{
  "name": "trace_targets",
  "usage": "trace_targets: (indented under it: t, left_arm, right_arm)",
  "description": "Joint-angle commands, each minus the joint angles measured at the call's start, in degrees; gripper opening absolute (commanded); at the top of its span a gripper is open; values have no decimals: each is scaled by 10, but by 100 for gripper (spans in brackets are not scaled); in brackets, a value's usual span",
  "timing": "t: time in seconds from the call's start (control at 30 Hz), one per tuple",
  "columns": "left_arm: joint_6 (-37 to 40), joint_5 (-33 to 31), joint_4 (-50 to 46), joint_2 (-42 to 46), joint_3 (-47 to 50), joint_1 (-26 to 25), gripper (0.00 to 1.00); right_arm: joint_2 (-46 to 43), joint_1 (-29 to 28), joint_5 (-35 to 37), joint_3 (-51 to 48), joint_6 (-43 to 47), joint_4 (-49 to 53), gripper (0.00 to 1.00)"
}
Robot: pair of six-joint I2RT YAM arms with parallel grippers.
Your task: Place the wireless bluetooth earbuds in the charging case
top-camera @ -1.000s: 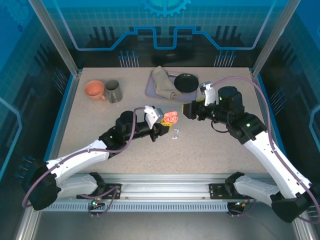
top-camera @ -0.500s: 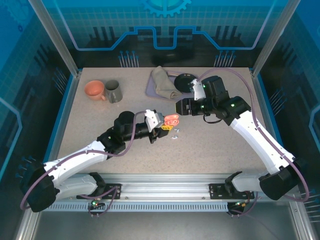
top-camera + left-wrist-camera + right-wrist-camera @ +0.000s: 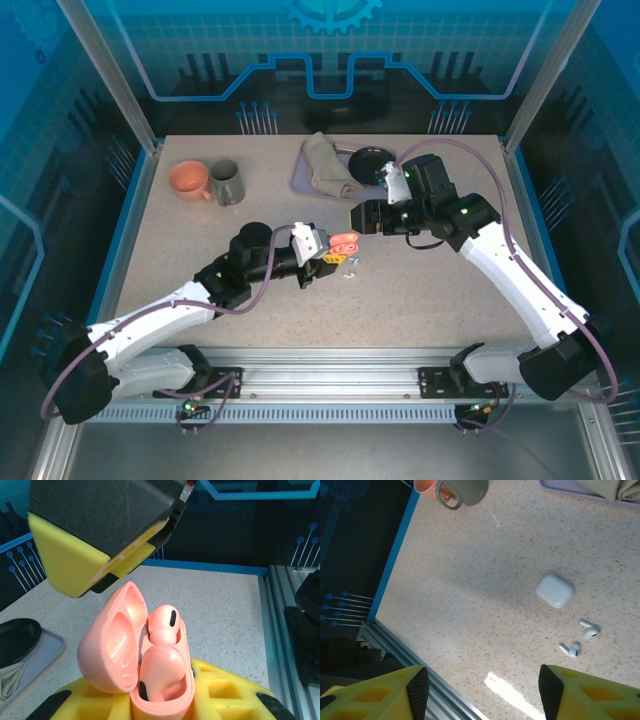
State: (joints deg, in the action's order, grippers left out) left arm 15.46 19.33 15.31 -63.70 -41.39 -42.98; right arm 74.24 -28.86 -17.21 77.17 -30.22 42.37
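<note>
In the right wrist view the top edge crops the orange ceramic cup (image 3: 427, 485) and grey ceramic mug (image 3: 465, 490) at 11 o'clock and the beige folded cloth (image 3: 615, 487) at 1 o'clock. In the left wrist view we lose the base of the open salmon-pink plastic charging case (image 3: 150, 680) between the yellow fingers (image 3: 220, 690) of the left gripper (image 3: 160, 706), and the black round dish (image 3: 17, 640) at 9 o'clock is cropped. From the top camera the white plastic earbuds (image 3: 349, 264) at 6 o'clock of that case are too small for us to tell apart.
</note>
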Motion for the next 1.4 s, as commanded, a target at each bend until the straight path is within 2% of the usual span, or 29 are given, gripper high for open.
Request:
trace_targets:
  t: [0.0,0.07,0.27,0.43,0.63,0.87,0.93,1.03,1.2,1.37]
  left_arm:
    - [26,8,-12,-1,-26,-5,0]
    - [29,9,-9,2,-24,-4,0]
    - [31,-3,14,9,-15,-5,0]
    - [31,-3,20,8,-17,-5,0]
    - [33,3,29,10,-24,-4,0]
    - [50,13,11,11,-38,-4,0]
    - [53,15,8,11,-39,-5,0]
    - [60,18,0,12,-43,-4,0]
    - [72,24,-15,14,-49,-4,0]
    - [78,26,-22,16,-50,-4,0]
  right_arm:
    - [-19,5,-54,-9,-11,-36,64]
    - [-30,16,-70,-20,2,-55,66]
    - [-84,41,-114,-61,65,-98,84]
    - [-133,58,-120,-84,115,-119,100]
    - [-172,74,-170,-106,231,-133,100]
    - [-256,57,-207,-202,507,-155,100]
    - [-268,50,-208,-212,552,-153,100]
    - [-272,49,-225,-221,585,-159,100]
    - [-231,49,-268,-206,635,-146,100]
    - [-181,48,-280,-178,642,-154,100]
